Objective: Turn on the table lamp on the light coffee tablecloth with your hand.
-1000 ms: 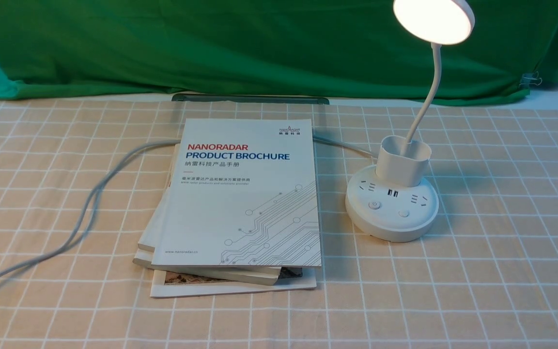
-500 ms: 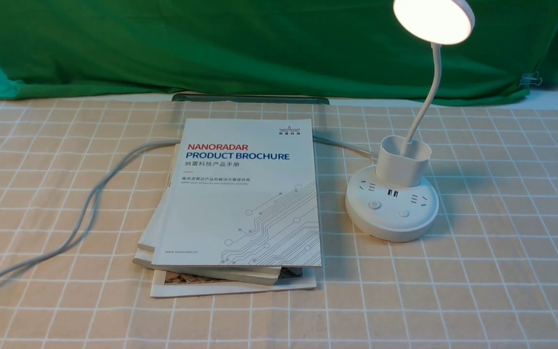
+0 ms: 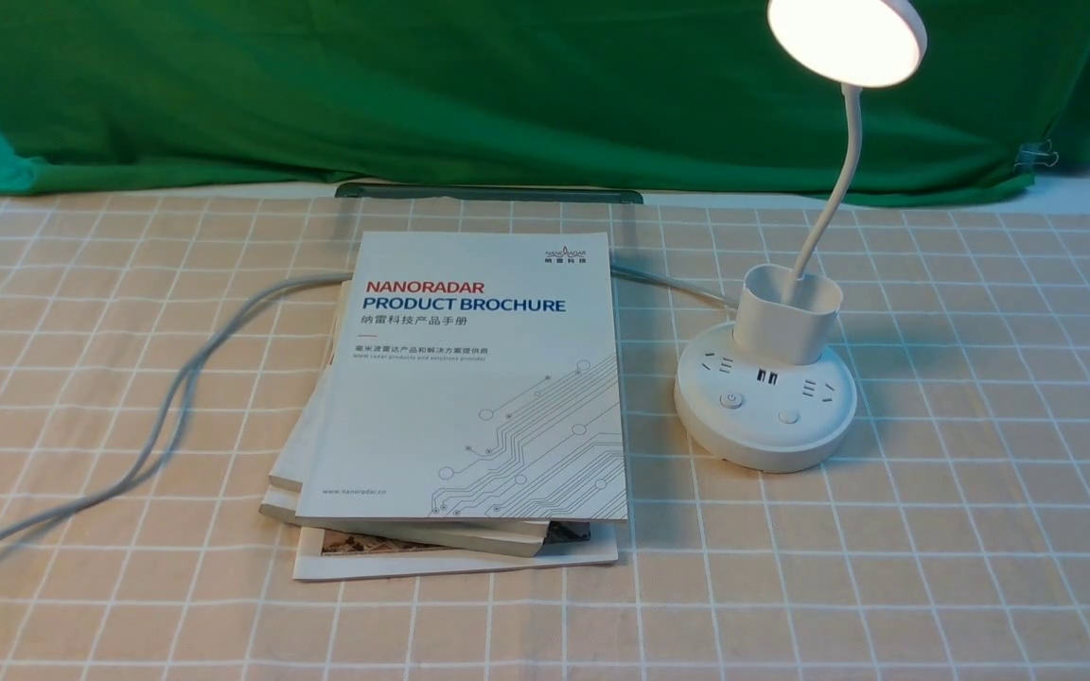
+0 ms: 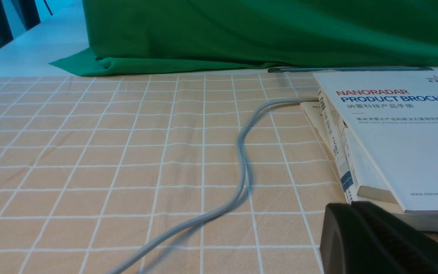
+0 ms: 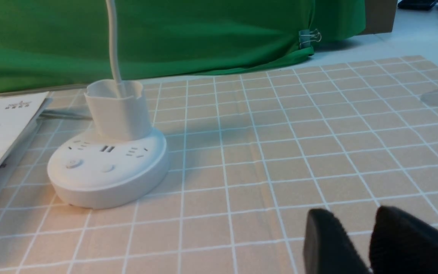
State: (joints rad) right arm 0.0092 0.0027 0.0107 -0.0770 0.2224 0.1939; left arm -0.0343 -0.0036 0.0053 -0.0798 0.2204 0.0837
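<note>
Across the far side of my view hangs a green cloth backdrop (image 3: 507,95), and a beige gridded tablecloth (image 3: 980,567) covers the surface. The gooseneck lamp (image 3: 763,440) stands upright on it, on the right, just beside the stacked brochures (image 3: 469,397), its head glowing, so I judge the job done. The right claw (image 5: 350,224) is spread, nothing between its fingers, well apart from the lamp; the left claw (image 4: 350,207) looks closed on nothing. I'd expect a light, smooth plastic body, a bit slippery, with a bendy neck that would sway if pushed. For any move, I'd take the rigid cup-shaped holder (image 3: 784,326), never the disc head (image 3: 848,38), which looks the most fragile part.
</note>
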